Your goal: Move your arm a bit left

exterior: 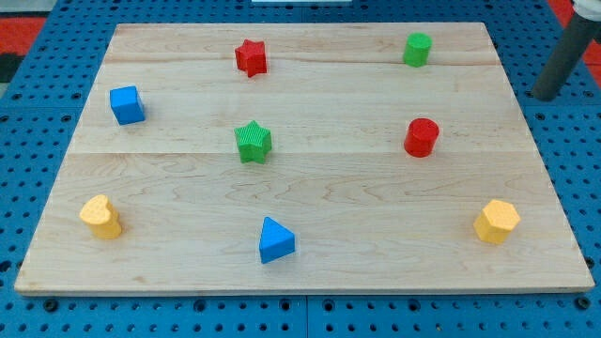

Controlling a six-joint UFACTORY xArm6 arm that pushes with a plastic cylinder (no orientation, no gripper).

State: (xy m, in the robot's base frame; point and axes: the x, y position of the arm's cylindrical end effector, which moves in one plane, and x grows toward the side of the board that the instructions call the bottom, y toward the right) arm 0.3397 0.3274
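Note:
My rod comes in from the view's upper right, and my tip (545,95) stands just off the board's right edge, over the blue pegboard. It touches no block. The nearest blocks are the red cylinder (422,137), to its left and lower, and the green cylinder (417,49), to its left and higher. A red star (251,57) lies at the top, left of centre. A green star (253,142) lies near the middle. A blue cube (127,104) is at the left.
A yellow block (101,217) lies at the lower left, a blue triangle (275,240) at the bottom centre and a yellow hexagon (496,222) at the lower right. The wooden board (329,188) rests on a blue pegboard (573,141).

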